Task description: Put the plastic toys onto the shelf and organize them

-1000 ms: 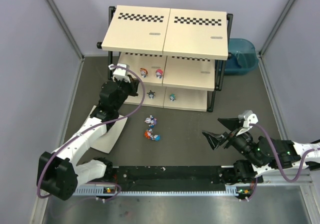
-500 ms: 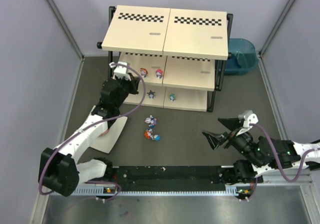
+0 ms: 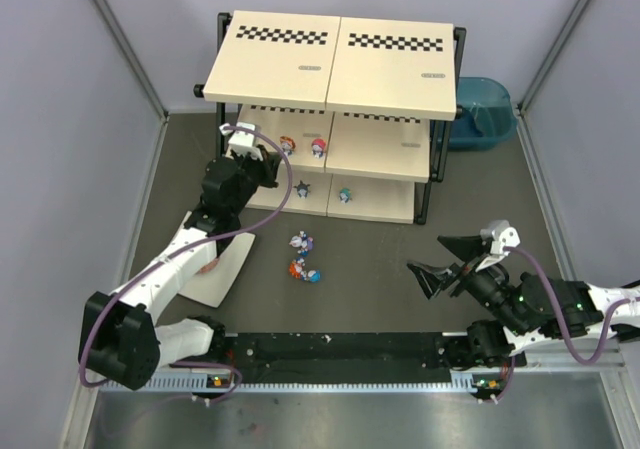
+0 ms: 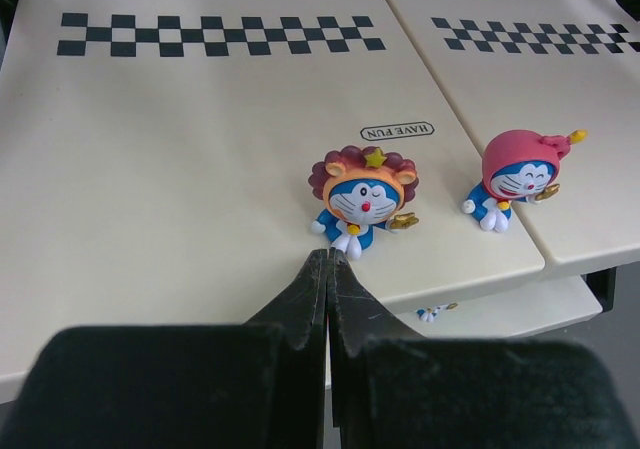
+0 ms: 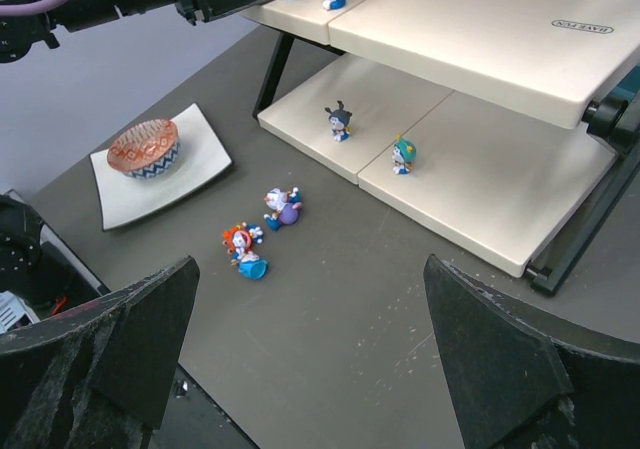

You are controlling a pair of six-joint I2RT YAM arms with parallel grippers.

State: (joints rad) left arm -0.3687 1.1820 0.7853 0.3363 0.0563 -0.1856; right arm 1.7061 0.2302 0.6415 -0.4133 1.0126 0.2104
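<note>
Your right gripper (image 5: 310, 269) gaped wide, empty. Two toys (image 5: 282, 207) lay on the table (image 3: 370, 259). Your left gripper (image 4: 328, 259), shut on nothing, had edged slightly toward the orange-maned blue toy (image 4: 362, 199) on the shelf (image 4: 180, 189)'s middle tier, beside a red-hooded one (image 4: 518, 177).

6 toys (image 3: 301, 241), 1 shelf (image 3: 330, 64)

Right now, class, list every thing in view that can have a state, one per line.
Left gripper: shut, empty.
Right gripper: open, empty.
Orange lion-maned plastic figurine: upright, middle tier of cream shelf.
Red-hooded plastic figurine: upright, same tier.
Black-headed plastic figurine: upright, bottom tier.
Green-headed plastic figurine: upright, bottom tier.
Purple-headed plastic figurine: lying on dark table.
Red-haired plastic figurine: lying on table.
</note>
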